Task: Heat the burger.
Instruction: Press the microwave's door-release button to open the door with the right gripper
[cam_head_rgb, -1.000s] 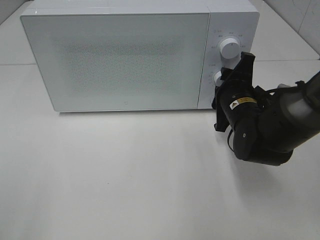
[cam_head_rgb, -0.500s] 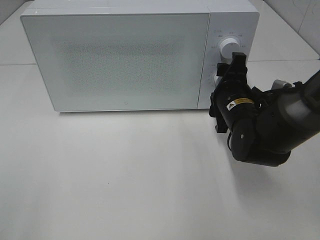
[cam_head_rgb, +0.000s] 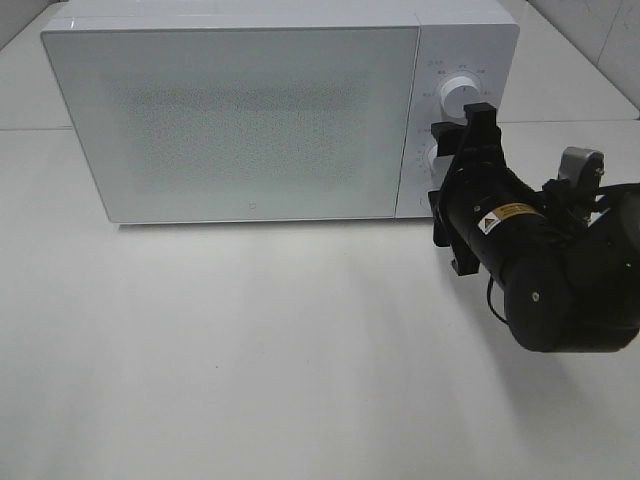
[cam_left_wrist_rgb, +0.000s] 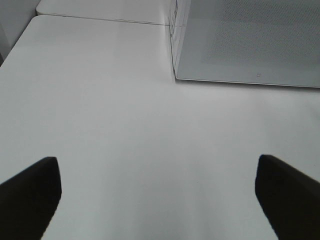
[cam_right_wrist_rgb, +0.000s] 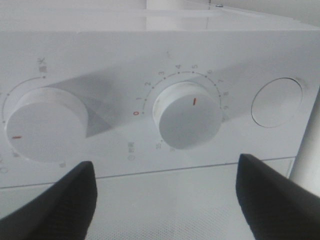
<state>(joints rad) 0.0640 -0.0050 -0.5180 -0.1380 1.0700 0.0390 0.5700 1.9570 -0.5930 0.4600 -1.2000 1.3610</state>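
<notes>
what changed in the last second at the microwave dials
The right gripper spread its fingers off the lower timer dial, apparently letting it go, and the arm drew back a little to the right in the high view. The microwave has not moved, its door is shut as before, and the upper dial looks unchanged.

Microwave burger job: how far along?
Looks done: the white microwave is shut, and the red mark on its round white timer knob sits well off zero, so heating appears set. The burger is not visible. In hand: the right gripper hangs open before that knob, not touching it; the left gripper is open, apart from the microwave. Left: probably only backing away.
</notes>
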